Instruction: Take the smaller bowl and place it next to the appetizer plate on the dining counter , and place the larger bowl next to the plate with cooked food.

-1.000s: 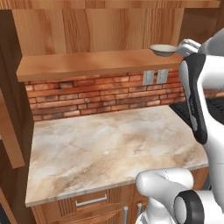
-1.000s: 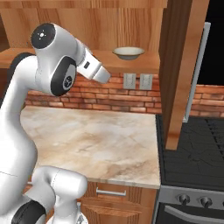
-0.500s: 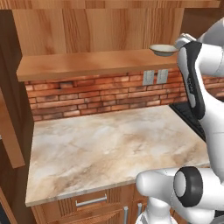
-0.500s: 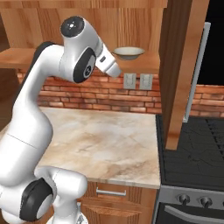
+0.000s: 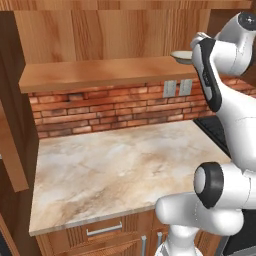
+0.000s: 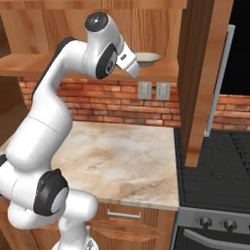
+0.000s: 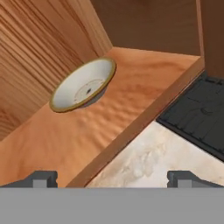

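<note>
brick backsplash runs under a long wooden shelf at the left of the left base view, and below it a marbled countertop lies over wooden cabinet fronts with a drawer handle. moving right along that shelf, two grey wall outlets sit on the brick, and just above them, at the shelf's right end, a shallow bowl with a pale inside and a yellowish rim rests upright on the wood, partly hidden by the white arm raised beside it. in the right base view the arm climbs from the lower left, its hand at shelf height just left of the bowl, apart from it; right of the bowl a wooden cabinet side hangs down, and a black stove sits beyond the counter's edge. in the hand view, the bowl sits at the left on the shelf, close against the wood-panelled wall, while the gripper shows its two dark fingertips standing wide apart at the bottom, holding nothing and well short of the bowl; counter and stove lie to the right.
</note>
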You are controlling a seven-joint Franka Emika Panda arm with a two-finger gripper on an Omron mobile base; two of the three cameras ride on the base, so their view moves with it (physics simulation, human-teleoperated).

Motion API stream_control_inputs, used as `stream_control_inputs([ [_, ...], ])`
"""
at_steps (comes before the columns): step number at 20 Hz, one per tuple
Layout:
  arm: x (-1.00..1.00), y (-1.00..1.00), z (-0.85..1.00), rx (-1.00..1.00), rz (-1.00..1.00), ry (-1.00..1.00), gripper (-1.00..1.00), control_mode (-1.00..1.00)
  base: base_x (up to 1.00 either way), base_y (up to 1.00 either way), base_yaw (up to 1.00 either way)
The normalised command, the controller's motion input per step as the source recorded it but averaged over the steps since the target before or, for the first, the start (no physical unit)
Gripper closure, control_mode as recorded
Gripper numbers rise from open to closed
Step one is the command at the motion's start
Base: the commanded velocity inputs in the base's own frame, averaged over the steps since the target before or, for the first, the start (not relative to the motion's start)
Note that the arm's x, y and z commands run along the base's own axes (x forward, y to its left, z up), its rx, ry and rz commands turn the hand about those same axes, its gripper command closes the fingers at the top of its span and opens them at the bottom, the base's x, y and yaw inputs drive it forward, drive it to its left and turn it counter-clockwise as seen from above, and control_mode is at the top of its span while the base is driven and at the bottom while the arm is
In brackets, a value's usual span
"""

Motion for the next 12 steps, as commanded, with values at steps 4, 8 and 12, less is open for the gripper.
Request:
stream_control_inputs([
  [4,0.44,-0.24,0.00,0.00,0.00,0.00,-1.00,-1.00,0.00,0.00,0.00],
  [8,0.43,-0.25,-0.05,0.00,0.00,0.00,-1.00,-1.00,0.00,0.00,0.00],
  [12,0.51,-0.11,-0.16,0.00,0.00,0.00,-1.00,-1.00,0.00,0.00,0.00],
])
